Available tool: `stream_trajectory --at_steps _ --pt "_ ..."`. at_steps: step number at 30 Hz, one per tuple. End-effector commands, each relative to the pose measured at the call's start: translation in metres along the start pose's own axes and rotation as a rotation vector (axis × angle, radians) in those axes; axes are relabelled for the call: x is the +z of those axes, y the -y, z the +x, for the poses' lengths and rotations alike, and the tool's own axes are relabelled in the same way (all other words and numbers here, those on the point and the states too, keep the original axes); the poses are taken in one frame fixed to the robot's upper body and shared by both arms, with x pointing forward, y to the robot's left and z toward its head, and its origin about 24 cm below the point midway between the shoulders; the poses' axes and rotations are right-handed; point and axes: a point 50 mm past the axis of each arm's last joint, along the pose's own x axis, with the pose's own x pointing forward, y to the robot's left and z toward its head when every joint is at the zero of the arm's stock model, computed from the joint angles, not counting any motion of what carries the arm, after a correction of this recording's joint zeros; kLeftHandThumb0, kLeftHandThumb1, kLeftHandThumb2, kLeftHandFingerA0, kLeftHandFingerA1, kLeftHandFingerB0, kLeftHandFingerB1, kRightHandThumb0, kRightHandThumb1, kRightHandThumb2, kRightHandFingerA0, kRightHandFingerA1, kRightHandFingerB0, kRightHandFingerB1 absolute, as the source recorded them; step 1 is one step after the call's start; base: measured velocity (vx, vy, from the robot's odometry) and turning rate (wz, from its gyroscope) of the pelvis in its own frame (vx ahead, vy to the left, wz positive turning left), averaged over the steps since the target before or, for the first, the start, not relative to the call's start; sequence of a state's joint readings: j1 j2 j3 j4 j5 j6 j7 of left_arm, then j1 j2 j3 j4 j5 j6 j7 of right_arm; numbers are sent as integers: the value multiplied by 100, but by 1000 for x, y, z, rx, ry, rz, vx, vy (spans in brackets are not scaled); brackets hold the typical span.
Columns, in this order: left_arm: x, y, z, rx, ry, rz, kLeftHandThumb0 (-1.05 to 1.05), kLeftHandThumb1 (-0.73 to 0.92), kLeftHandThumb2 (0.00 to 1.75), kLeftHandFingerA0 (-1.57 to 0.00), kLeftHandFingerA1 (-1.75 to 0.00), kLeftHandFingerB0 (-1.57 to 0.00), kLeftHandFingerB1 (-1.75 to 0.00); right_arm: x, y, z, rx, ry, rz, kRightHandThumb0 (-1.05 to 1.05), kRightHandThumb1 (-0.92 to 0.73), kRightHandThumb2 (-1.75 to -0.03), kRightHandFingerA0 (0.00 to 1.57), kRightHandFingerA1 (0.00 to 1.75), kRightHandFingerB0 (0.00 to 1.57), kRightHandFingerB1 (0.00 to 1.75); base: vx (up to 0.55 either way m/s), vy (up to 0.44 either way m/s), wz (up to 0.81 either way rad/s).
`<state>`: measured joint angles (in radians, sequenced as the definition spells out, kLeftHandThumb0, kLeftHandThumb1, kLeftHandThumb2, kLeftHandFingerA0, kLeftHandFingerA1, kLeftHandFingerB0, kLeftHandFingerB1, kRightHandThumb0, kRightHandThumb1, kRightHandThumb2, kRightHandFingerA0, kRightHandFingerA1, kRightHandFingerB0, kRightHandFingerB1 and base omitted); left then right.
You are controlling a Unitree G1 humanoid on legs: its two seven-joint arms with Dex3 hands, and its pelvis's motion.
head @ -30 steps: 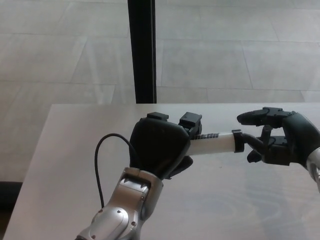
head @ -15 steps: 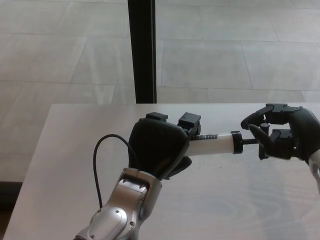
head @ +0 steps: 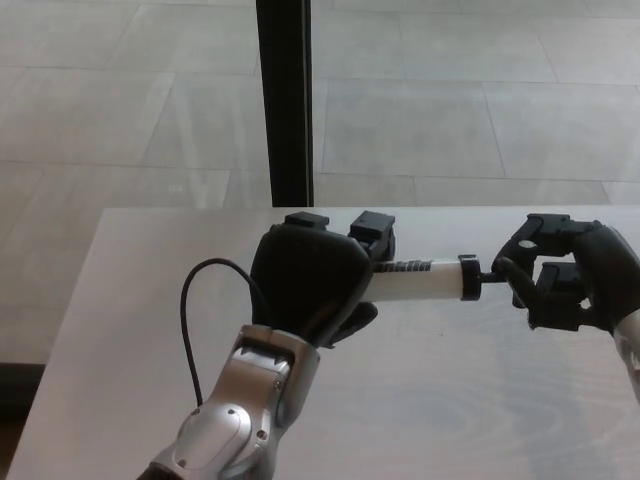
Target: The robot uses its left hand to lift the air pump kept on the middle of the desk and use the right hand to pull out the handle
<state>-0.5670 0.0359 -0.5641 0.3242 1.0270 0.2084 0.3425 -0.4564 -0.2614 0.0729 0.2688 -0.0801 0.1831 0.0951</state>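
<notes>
My left robot hand (head: 312,282) grips the air pump (head: 420,279) above the desk (head: 130,300); my right robot hand (head: 562,282) pinches its handle (head: 497,273), which may slip out.

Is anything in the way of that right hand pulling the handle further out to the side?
Nothing visible blocks it. The right hand grips the handle at the end of the air pump, which the left hand holds above the desk. The space to that side looks free.
</notes>
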Motion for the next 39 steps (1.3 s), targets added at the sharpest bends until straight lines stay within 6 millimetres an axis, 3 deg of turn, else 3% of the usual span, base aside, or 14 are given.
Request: stream_trajectory --at_steps 1,6,7,10,11,22,23,24,27,28,32,35,38,39 --pt "-4 -12 8 -4 -53 -62 -23 63 93 -80 -175 -69 -146 -8 0 -2 -17 -9 -25 -15 -55 -100 86 172 79 154 0 0 0" --pt "-12 -18 8 26 -65 -48 -19 53 107 -85 -175 -65 -154 -10 3 -2 -35 -13 -16 -11 -51 -114 87 174 80 156 0 0 0" --pt "-17 -21 8 26 -77 -46 -18 58 93 -108 -172 -74 -124 -10 4 -3 -44 -14 -10 -10 -49 -121 88 173 82 154 0 0 0" --pt "-25 -25 7 25 -94 -44 -18 58 93 -108 -172 -74 -124 -10 7 -3 -58 -15 -1 -10 -49 -121 88 173 82 154 0 0 0" --pt "-33 -28 4 39 -88 -21 -19 59 93 -81 -175 -73 -137 -10 10 -3 -72 -26 -9 -16 -54 -107 88 175 80 154 0 0 0" --pt "-53 -19 -20 -29 -112 78 -22 57 69 -81 -175 -69 -146 -2 25 -2 -126 -19 11 -13 -54 -105 87 173 81 151 0 0 0" --pt "-54 -18 -22 -46 -113 77 -30 65 64 -82 -170 -71 -136 -2 27 -2 -134 -17 16 -12 -52 -109 88 172 83 150 0 0 0" --pt "-54 -17 -23 -57 -122 70 -30 67 63 -84 -168 -81 -100 -1 28 -2 -137 -16 15 -11 -52 -111 87 172 83 150 0 0 0" --pt "-58 -14 -28 -76 -129 51 -26 65 61 -85 -169 -86 -87 -1 36 -2 -149 -10 6 -9 -49 -118 90 174 83 151 0 0 0" --pt "-58 -14 -29 -87 -132 51 -24 66 65 -89 -165 -74 -58 -1 38 -3 -153 -17 7 -11 -49 -115 87 173 82 150 0 0 0" --pt "-60 -11 -35 -88 -125 47 -25 69 74 -87 -164 -81 -71 -3 45 -4 -170 -27 0 -11 -49 -111 87 173 82 150 0 0 0" --pt "-61 -9 -37 -95 -131 47 -27 70 78 -83 -168 -76 -124 -4 47 -4 -170 -31 4 -11 -51 -109 85 172 81 149 0 0 0" --pt "-61 -7 -39 -89 -128 54 -25 69 76 -94 -169 -67 -139 -5 47 -5 -172 -32 4 -10 -53 -106 84 170 81 147 0 0 0" --pt "-61 -7 -39 -86 -131 50 -27 69 74 -81 -170 -71 -139 -5 47 -5 -169 -31 6 -11 -54 -104 83 172 79 148 0 0 0"
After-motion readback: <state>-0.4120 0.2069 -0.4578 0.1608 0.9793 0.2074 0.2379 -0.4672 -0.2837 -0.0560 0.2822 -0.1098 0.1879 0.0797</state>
